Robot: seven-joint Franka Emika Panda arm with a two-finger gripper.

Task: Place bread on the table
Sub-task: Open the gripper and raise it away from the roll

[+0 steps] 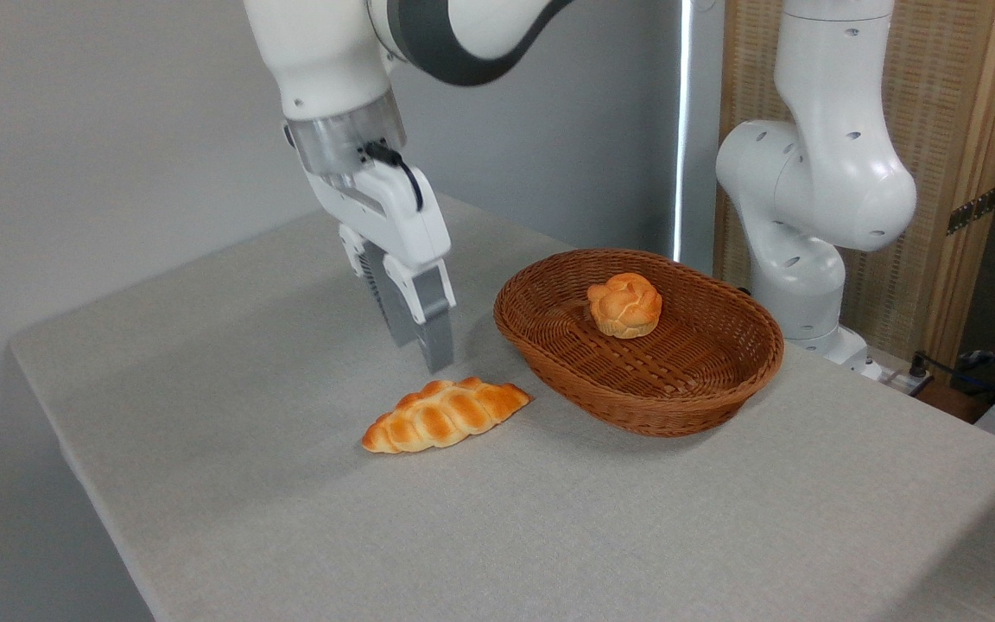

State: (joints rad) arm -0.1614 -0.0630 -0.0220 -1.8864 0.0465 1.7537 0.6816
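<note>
Now the brown basket [705, 380] sits on the surface [290, 518], and it has one thing in it: a small round bun [624, 304] with a knotted top, resting near the back of the basket floor. That basket is oval, woven from thin brown strips, with low sloping sides. Outside it, the long bread [446, 414] lies flat on the grey cloth, just beside the basket's left wall, its right tip close to the wall. It is golden orange, shiny and bumpy like a braid, with pointed ends. Above and a little behind the bread hangs the claw [418, 324], pointing down, holding nothing; its two grey fingers are apart, partly open. Over to the right, behind the basket, stands the white arm base [808, 199], in front of a woven wooden screen [938, 130].
</note>
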